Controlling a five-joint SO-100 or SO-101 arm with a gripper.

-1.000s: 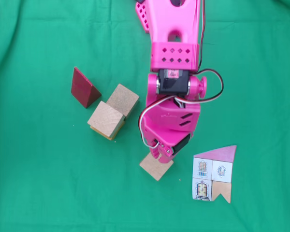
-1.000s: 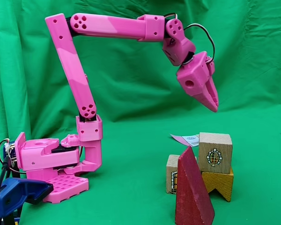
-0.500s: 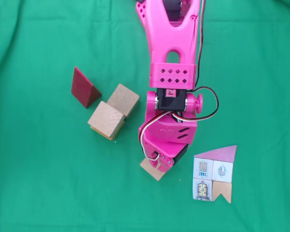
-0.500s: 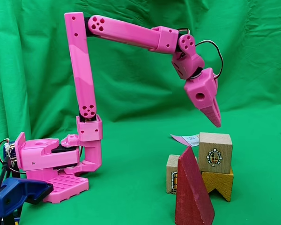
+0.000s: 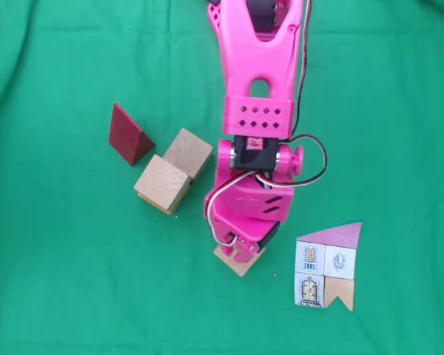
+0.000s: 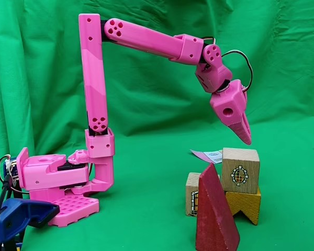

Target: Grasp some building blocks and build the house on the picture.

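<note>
Three light-wood cubes, one yellow notched block and one dark red wedge make up my building blocks, and I judge the house barely started: nothing sits under a roof yet. In the top-down fixed view one cube and a second cube touch at a corner, left of the arm, and the second seems to rest on a yellowish block whose edge peeks out beneath it. In the side fixed view that upper cube sits on a yellow notched block, with another cube behind the wedge, which stands upright in front, close to the camera. Seen from above the wedge lies just beside the cube pair, apart from them. The third cube lies alone, between the pair and the picture, mostly covered by the tool. From the side the tool hangs tip-down above the blocks, not touching anything that I can see. I cannot tell whether its fingers are apart or together; they read as one tapered point from the side. Left to do, by my guess: grab the loose cube, bring it to the others, then set the wedge on top as roof. Cubes are plain wood with small printed stickers on some faces. The picture is flat paper with a pink roof, lying on the green cloth of the worktop.
</note>
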